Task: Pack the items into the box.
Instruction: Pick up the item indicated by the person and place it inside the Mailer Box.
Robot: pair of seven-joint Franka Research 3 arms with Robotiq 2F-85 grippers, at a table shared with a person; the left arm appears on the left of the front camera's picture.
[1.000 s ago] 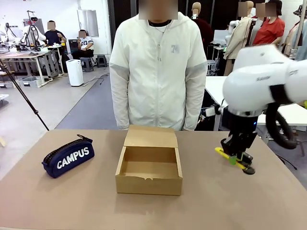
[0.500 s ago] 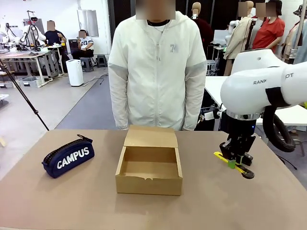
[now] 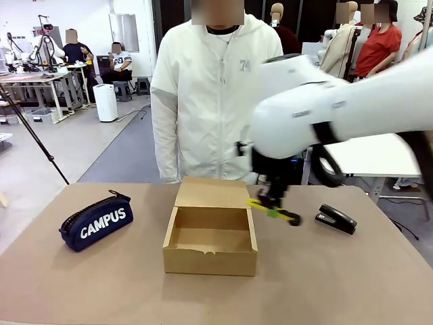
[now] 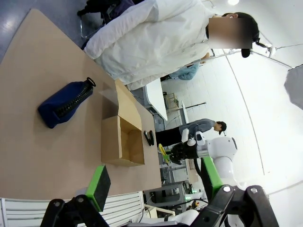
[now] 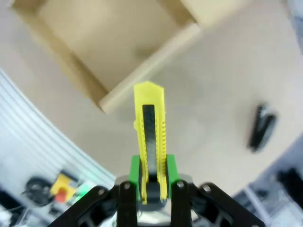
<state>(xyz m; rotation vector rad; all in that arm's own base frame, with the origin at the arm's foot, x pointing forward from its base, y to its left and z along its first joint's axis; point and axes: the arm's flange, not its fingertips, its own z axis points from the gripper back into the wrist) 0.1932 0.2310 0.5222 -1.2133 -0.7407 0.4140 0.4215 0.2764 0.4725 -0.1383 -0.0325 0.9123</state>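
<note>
Pouch at the far left: the navy pencil pouch (image 3: 95, 221) with white CAMPUS lettering lies on the table (image 3: 352, 284), well apart from everything else. In the left wrist view the left gripper (image 4: 154, 182) hangs high above the table edge with its green pads spread wide, released and holding nothing.

Near the middle of the table sits the box (image 3: 210, 261), open, its flap lid (image 3: 212, 193) folded back toward the person (image 3: 216, 101) standing at the far side. Its inside shows only bare cardboard floor and walls; none of the items lies in it.

Just right of the box, the right gripper (image 3: 274, 203) is clenched on the yellow-and-black utility knife (image 3: 270, 210), pinching it between the green pads. The knife is held in the air, tilted, close by the box's right wall near the back corner; in the right wrist view its yellow tip points toward the box's rim.

Further right, the small black stapler (image 3: 336, 219) rests on the table, apart from the gripper and box
</note>
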